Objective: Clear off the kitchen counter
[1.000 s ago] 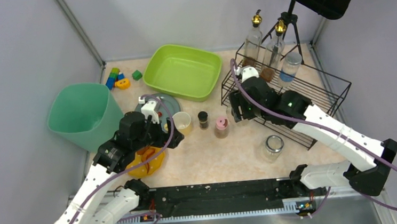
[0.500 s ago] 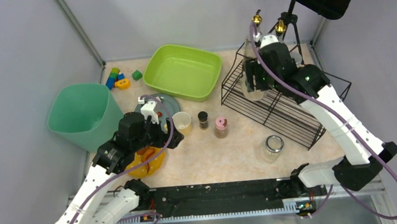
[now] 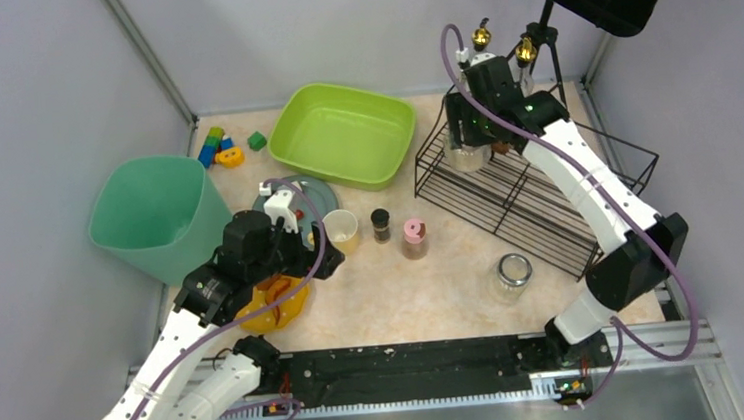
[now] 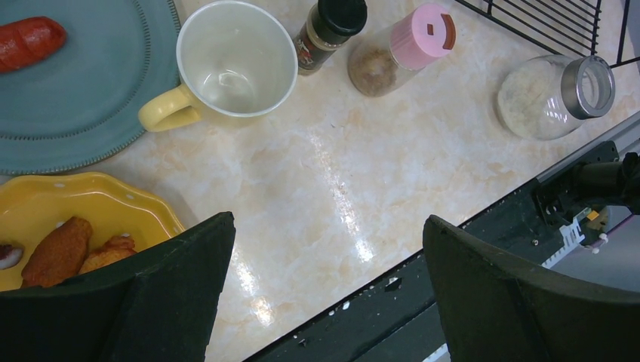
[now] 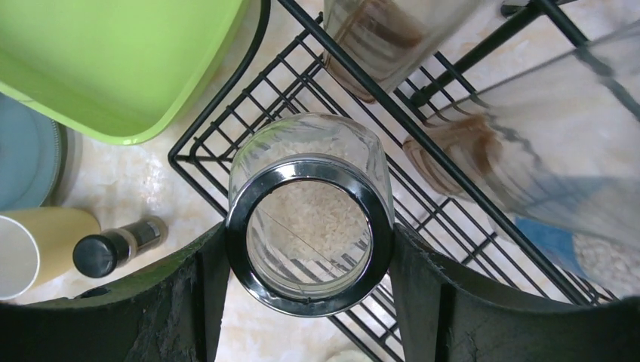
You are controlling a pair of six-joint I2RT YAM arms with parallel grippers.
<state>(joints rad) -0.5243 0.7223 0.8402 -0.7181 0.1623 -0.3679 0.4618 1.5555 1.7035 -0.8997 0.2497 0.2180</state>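
The beige mottled kitchen counter (image 3: 434,285) holds dishes, jars and a black wire rack (image 3: 538,207). My right gripper (image 5: 309,241) is shut on a glass jar of rice (image 5: 302,143) with a metal-rimmed lid. One finger presses each side of the lid. It holds the jar over the rack's left end (image 3: 464,151), beside two tall oil bottles (image 3: 481,51). Well above the counter's front, my left gripper (image 4: 324,226) stands wide open and holds nothing, next to a yellow plate (image 4: 83,219) of fried food.
On the counter stand a yellow mug (image 3: 341,228), a black-capped spice bottle (image 3: 380,224), a pink-capped shaker (image 3: 414,237) and a second glass jar (image 3: 514,274). Further back are a green basin (image 3: 342,132), a teal bin (image 3: 153,217), a teal plate (image 3: 314,192) and toy blocks (image 3: 223,149).
My right arm has swung the jar from the rack's front-left edge up and back to the rack's far left end. The left arm has not moved.
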